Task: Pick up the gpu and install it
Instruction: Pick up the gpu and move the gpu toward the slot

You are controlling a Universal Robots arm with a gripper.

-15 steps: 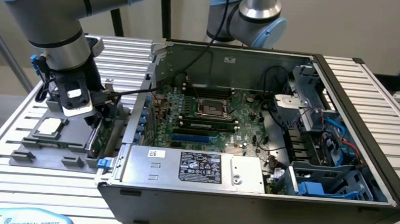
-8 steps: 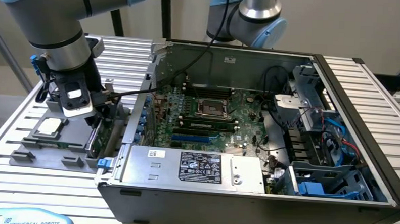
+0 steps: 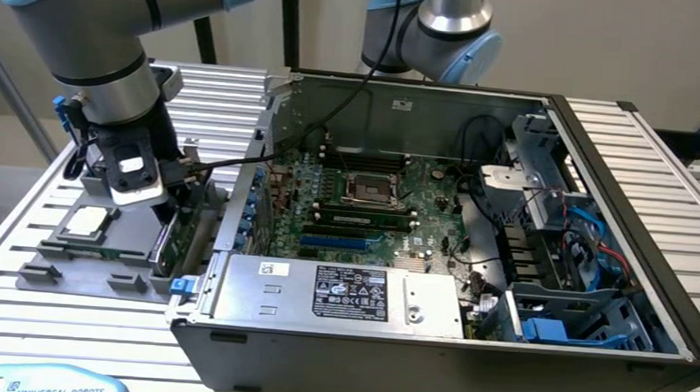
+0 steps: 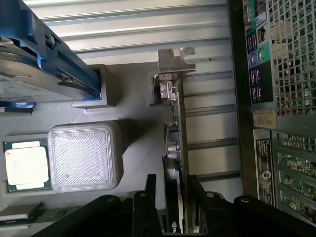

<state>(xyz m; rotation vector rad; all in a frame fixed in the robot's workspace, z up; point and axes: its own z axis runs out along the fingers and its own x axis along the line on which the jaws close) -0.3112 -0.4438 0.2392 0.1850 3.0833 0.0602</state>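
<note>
Right: computer case [image 3: 634,173] lies open, with the grey fixture [image 3: 75,268] just beside it. The gpu [image 4: 176,143] stands on edge in the fixture, long axis parallel to the case's port wall. The gripper [image 4: 173,190] is directly over the card, jaws apart and straddling its edge, not clamped.

**Gpu [image 3: 178,238] upright in its slot, at about 9 o'clock from the open computer case [image 3: 437,364]**

The gpu is a thin, flat card with a green circuit board. It stands on its long edge in the gray holder [image 3: 87,269], just beside the case's outer wall. Seen edge-on from the wrist, it runs as a narrow straight strip with small components along one face. Its silver metal end bracket [image 4: 174,61] is at the far end. The near end sits between the fingers of the gripper [image 4: 173,180], with a dark gap showing beside one finger.
</note>
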